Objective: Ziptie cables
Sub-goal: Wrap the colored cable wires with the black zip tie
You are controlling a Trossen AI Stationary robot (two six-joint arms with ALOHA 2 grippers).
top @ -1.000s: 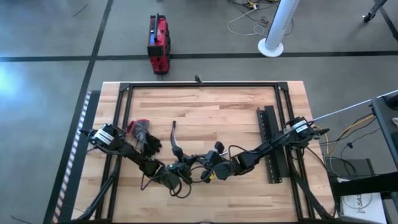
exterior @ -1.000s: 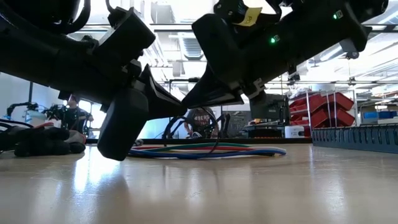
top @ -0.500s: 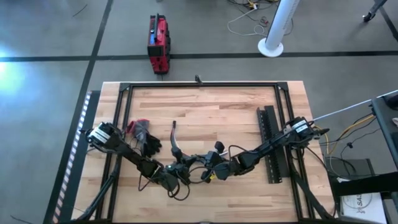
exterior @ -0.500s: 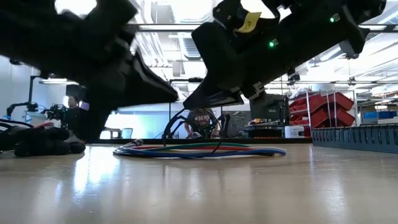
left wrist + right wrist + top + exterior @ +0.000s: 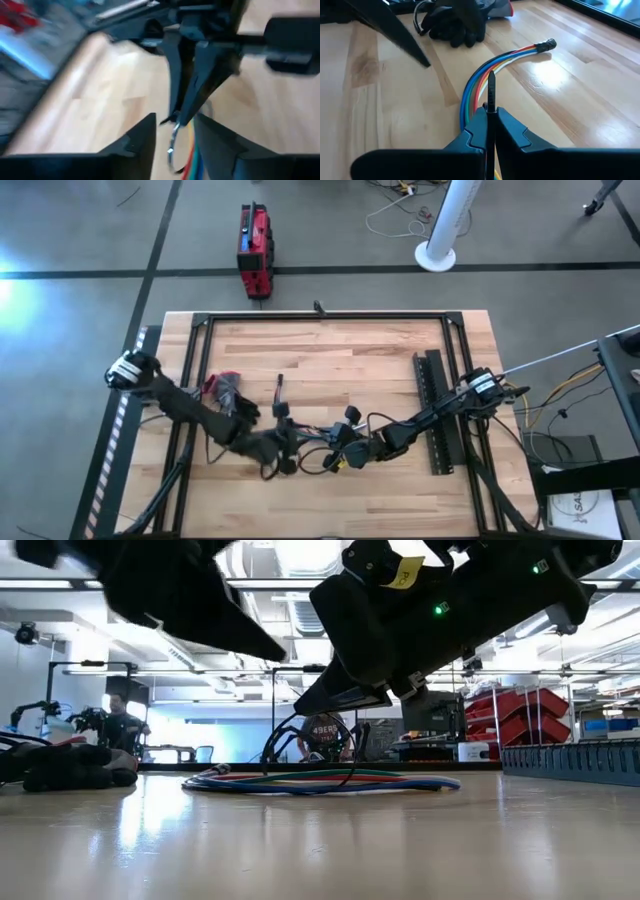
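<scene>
Two claws are mine here, and only one has a hold of anything. My right claw (image 5: 489,131) is pressed together on the ziptie (image 5: 491,92), pinching the thin black strip so that it stands up out of my fingertips, right over the cables (image 5: 485,75). The cables lie flat on the table (image 5: 580,100) in a curve, blue, red and pale wires side by side, their dark end (image 5: 547,44) pointing away from me. I judge I hold the strip upright and just above the bundle so that its free tip stays where my other claw can reach it.

My left claw (image 5: 176,131) is spread, with nothing between the fingers (image 5: 137,140). In its wrist view it looks towards my right claw's fingertips and the strip hanging there, with the cables showing beyond. From above, my left arm (image 5: 215,425) reaches across the table's near-left part, past a black and red glove (image 5: 228,392), with its claw just beside the right one near the middle. The picture there is blurred, so I cannot tell how close the tips are.

I judge the tie is looped round the bundle but not yet pulled tight; catching the thin tip is the delicate part.
</scene>
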